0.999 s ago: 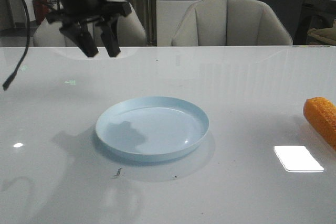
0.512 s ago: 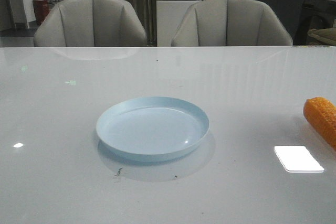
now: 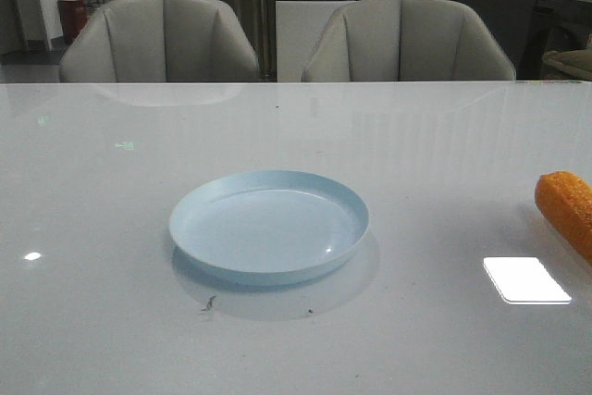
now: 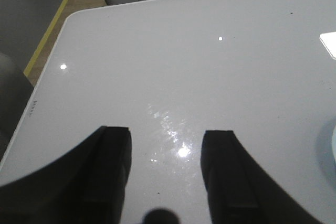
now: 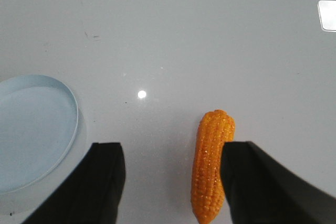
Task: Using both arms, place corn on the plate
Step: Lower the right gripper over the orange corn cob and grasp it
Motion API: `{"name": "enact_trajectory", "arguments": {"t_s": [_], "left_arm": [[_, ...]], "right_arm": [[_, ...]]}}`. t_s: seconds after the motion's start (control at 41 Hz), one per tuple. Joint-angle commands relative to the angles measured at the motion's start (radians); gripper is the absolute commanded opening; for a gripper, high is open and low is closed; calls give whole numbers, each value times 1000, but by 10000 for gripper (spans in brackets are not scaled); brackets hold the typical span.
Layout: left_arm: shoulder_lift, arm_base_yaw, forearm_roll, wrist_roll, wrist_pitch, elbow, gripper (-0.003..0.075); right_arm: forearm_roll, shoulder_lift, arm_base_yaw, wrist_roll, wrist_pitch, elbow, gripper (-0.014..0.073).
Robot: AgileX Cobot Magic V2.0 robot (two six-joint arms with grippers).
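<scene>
The pale blue plate (image 3: pixel 268 226) rests empty in the middle of the white table, and its rim also shows in the right wrist view (image 5: pixel 73 109). The orange corn (image 3: pixel 566 211) lies flat at the table's right edge, partly cut off in the front view. In the right wrist view the corn (image 5: pixel 211 163) lies between the fingers of my right gripper (image 5: pixel 171 153), close beside one finger; the jaws stand wide apart and open. My left gripper (image 4: pixel 165 137) hangs open over bare table with nothing between its fingers. Neither arm shows in the front view.
Two grey chairs (image 3: pixel 159 41) stand behind the table's far edge. A bright window reflection (image 3: pixel 525 279) lies on the table near the corn. In the left wrist view the table's corner (image 4: pixel 73 15) and a floor strip are near.
The left arm, which hung above the table's far left a second ago, has left the front view. Plate and corn have stayed where they were.
</scene>
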Motion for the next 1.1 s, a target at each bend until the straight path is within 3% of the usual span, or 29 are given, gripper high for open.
{"name": "enact_trajectory", "arguments": {"t_s": [0.0,0.097,0.317,0.536,0.682,1.072], "left_arm": [[-91,7,-5,-12,-124,54,380],[-130,7,-5,-12,-129,86,380],[-137,7,-1,-12,-129,86,380],[-137,7,-1,-12,-129,86,380],[-137,7,-1,-12,-129,86,380],[-137,7,-1,-12,-129,86,380]], "right_arm": [[7,8,-4,-3,-47,-38,507],[7,65,-4,-2,-30,-65,507],[-5,342,-6,52,172,-291,507],[-176,647,-6,175,365,-574,507],[-205,819,-6,178,491,-706,507],[-217,994,-15,224,598,-756,507]]}}
